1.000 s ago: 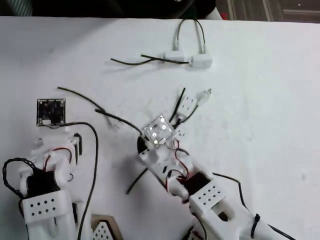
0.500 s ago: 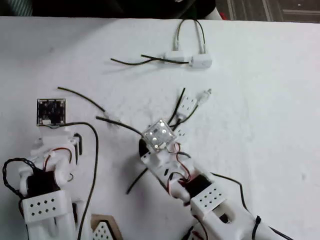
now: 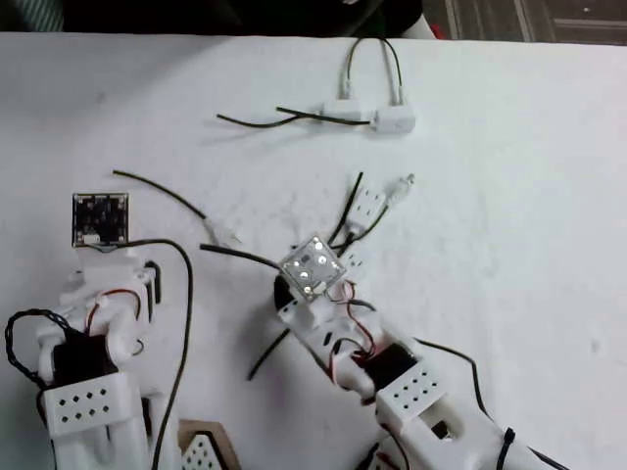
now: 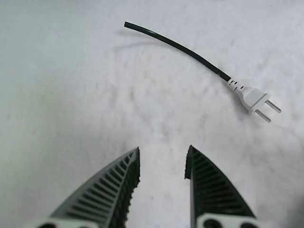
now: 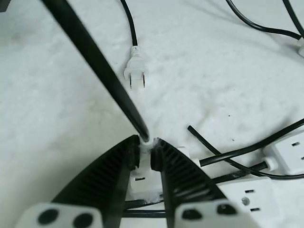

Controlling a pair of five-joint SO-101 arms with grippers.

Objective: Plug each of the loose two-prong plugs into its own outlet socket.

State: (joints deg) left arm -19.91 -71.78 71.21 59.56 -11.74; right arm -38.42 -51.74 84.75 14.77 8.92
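Okay, we see one two-prong plug [image 5: 142, 161] pinched between the fingers of the right end effector [image 5: 146, 141]. The jaws are closed tight on its white body. Its black cord [image 5: 95, 61] runs stiffly away from the fingertips, raised off the worktop [image 5: 57, 123]. Whether the prongs touch anything underneath we cannot tell, since the fingers hide it. In the high view that cord trails left from the arm near the middle of the worktop.

A second plug [image 5: 135, 71] lies loose and flat just ahead of the right end effector. Its prongs point back toward the end effector and its own black cord leads away. We see the same loose plug in the left wrist view, prongs free, well apart from the left end effector [image 4: 161, 149]. The left end effector is open, with a moderate gap between its two ribbed fingers. It has nothing in it and sits over bare worktop.

A nearer outlet socket [image 5: 247, 194] sits just beside the right end effector. A second outlet socket [image 5: 289, 154] lies a bit farther out, with black cords crossing between them. In the high view we mark a small white plug-like piece [image 3: 402, 183] near one of those sockets. Toward the far edge, two white blocks [image 3: 392, 120] are joined by a looped black cable [image 3: 399, 78].
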